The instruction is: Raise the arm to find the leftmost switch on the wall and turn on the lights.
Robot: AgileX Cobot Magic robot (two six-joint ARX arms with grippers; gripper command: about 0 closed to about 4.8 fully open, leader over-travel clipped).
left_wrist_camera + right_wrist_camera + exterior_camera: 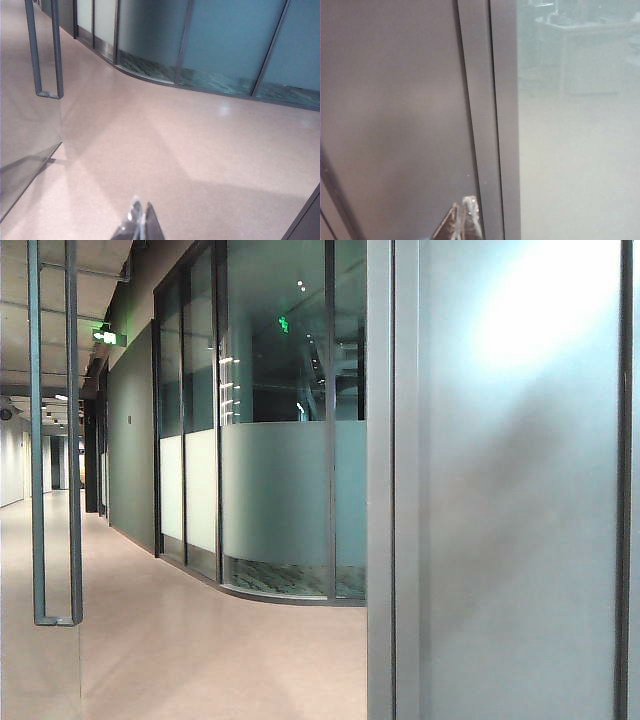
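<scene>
- Searching step: no switch was in any view.
- Left end effector (141, 222), jaws together, hung over the floor (200, 150).
- Right end effector (464, 220), jaws together, faced a frame (480, 125); it likely needed raising.

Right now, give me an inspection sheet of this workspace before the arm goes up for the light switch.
Surface: no table; a bare beige floor runs down the corridor.
Job's things: nothing seen; no wall switch shows in any view.
Clutter: nothing seen.
Grippers: left gripper is high over the floor, fingertips together, holding nothing. Right gripper is close to a grey frame post beside a frosted glass panel, fingertips together, holding nothing. Neither shows in the exterior view.
Cables: nothing seen.
Surroundings: a glass door with a long bar handle on the left, a curved frosted glass wall ahead, a green exit sign overhead.
</scene>
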